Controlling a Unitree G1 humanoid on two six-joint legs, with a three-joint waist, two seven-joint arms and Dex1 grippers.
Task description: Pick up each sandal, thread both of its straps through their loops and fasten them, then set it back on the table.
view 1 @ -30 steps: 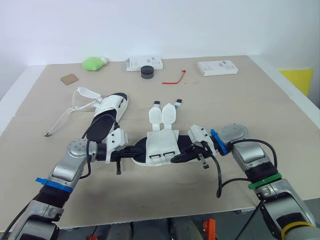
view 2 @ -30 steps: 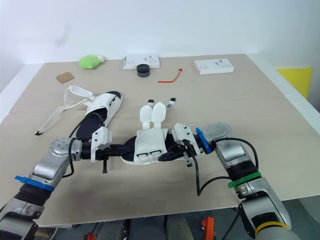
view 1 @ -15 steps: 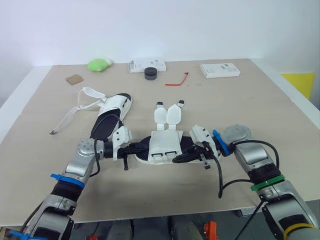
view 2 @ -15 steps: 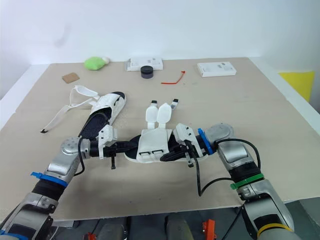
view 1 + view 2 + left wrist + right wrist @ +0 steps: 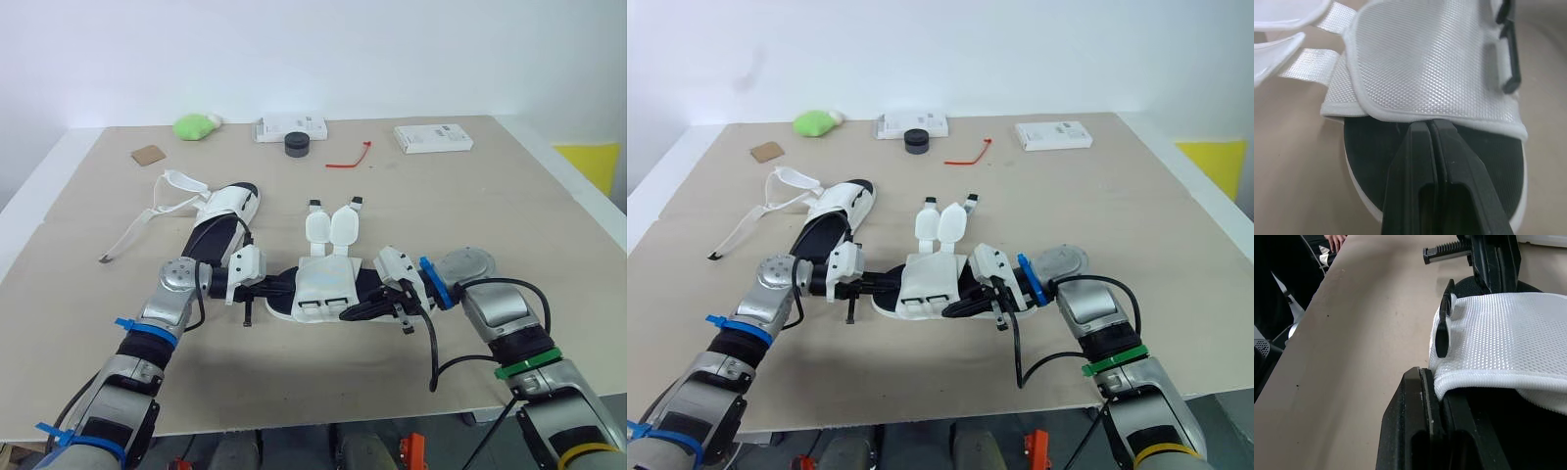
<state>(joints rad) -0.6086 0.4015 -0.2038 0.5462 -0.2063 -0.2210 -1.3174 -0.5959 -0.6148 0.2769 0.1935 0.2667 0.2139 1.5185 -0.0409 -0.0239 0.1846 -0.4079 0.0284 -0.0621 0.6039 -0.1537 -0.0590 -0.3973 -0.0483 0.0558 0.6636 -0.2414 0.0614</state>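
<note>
The nearer sandal [image 5: 323, 286] lies flat on the table [image 5: 490, 206], square in front of the robot, with an arm coming at it from each end. Its two straps [image 5: 331, 225] are unfastened and flop away from the robot across the wood. The black loops [image 5: 1510, 58] sit empty on the near edge of the white upper. The left gripper [image 5: 282, 287] has its fingers pressed together, tips over the black footbed right at the hem of the upper — clamped on nothing that I can see. The right gripper [image 5: 346, 311] is tucked in at the opposite end with the hem riding over it. Whether it has a bite on the sandal I cannot tell.

To my eye the step in hand is getting hold of the sandal for the lift, and it looks barely begun. I'd want one gripper to take the sole edge or the stiff part of the upper firmly — not the loose mesh hem, which looks likely to fold — so the other is free for a strap. The left would need to part before it can grip anything. Lift it level, keep the loops facing up, and mind the straps don't drag under the sole. The second sandal [image 5: 223, 217] lies just beyond the left arm, its own straps loose too.
</note>
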